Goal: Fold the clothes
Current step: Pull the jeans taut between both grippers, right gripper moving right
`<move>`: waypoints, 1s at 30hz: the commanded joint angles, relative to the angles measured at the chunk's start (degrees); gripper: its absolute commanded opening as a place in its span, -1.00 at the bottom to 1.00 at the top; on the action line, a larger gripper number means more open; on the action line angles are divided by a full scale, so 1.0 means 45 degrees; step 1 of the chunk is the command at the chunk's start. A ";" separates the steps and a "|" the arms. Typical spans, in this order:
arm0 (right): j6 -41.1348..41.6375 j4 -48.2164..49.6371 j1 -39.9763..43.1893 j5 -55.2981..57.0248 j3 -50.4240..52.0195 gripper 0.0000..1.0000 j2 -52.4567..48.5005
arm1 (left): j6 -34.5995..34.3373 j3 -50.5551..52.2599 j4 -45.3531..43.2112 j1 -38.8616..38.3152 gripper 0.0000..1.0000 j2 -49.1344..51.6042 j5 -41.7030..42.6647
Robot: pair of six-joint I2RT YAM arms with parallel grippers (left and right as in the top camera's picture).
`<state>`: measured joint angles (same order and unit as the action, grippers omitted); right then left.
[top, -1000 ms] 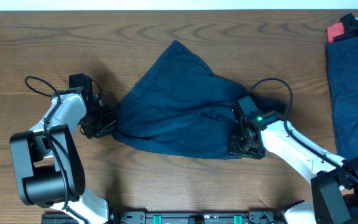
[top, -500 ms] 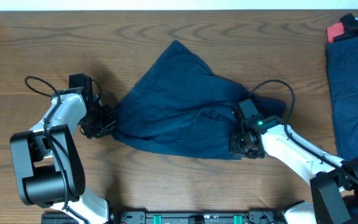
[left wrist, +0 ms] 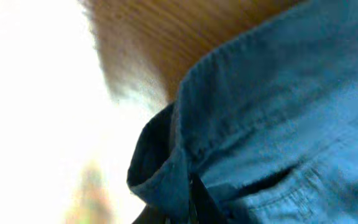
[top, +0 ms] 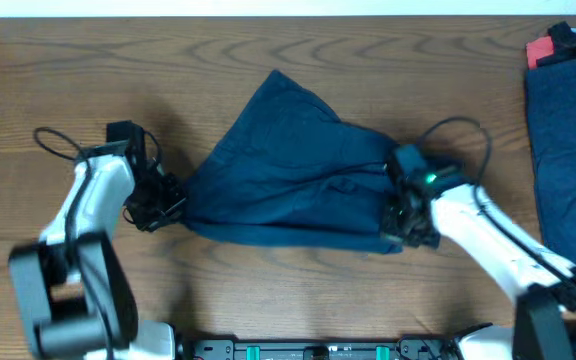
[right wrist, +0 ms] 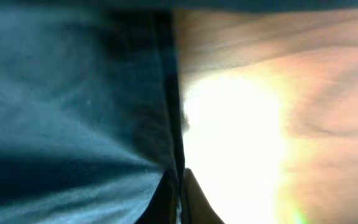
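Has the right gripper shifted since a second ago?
Yes. The right gripper, shut on the navy garment, has moved slightly toward the navy pile on the right.

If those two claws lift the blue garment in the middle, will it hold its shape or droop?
Probably droop: the garment is soft and creased, bunching where the left gripper and right gripper pinch its ends. It looks thin, so likely light. The matte cloth seems unlikely to slide freely on the wooden table.

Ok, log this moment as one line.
phase: grasp for fold | left end effector: shut on navy garment, left corner | right end effector: shut on navy garment, right edge | navy pile: far right, apart
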<state>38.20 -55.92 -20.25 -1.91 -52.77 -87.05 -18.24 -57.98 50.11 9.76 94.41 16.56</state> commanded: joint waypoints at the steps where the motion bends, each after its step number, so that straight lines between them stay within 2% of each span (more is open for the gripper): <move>1: 0.0214 -0.1336 0.0865 0.1423 -0.1608 -0.98 0.1064 | -0.0126 -0.0078 0.0330 0.0053 -0.88 -0.1826 -0.0262; 4: 0.0204 -0.2803 0.1511 0.1428 -0.2662 -0.98 0.1855 | -0.0214 -0.0078 0.0636 0.0053 -0.88 -0.3133 -0.0267; 8: 0.0102 -0.4138 0.1846 0.1452 -0.2958 -0.98 0.3113 | -0.0675 -0.0078 0.1331 0.0053 -0.88 -0.4104 -0.0257; 14: 0.0364 -0.6207 0.1821 0.1719 -0.2817 -0.97 0.4240 | -0.0685 -0.0073 0.2851 0.0053 -0.88 -0.4240 -0.0253; 18: 0.1690 -0.7393 0.1821 0.2215 -0.2803 -0.97 0.4969 | -0.0680 -0.0073 0.3920 0.0053 -0.88 -0.4245 -0.0253; 23: 0.2259 -0.7475 0.1836 0.3094 -0.2803 -0.97 0.6120 | -0.0627 -0.0073 0.4541 0.0039 -0.83 -0.4245 -0.0248; 30: 0.3021 -0.7509 0.1836 0.3249 -0.2807 -0.97 0.6917 | -0.0627 -0.0073 0.5571 0.0039 -0.88 -0.4541 -0.0253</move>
<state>48.66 -89.25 -13.37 0.30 -65.54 -57.17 -21.21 -57.93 75.00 8.93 75.26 22.61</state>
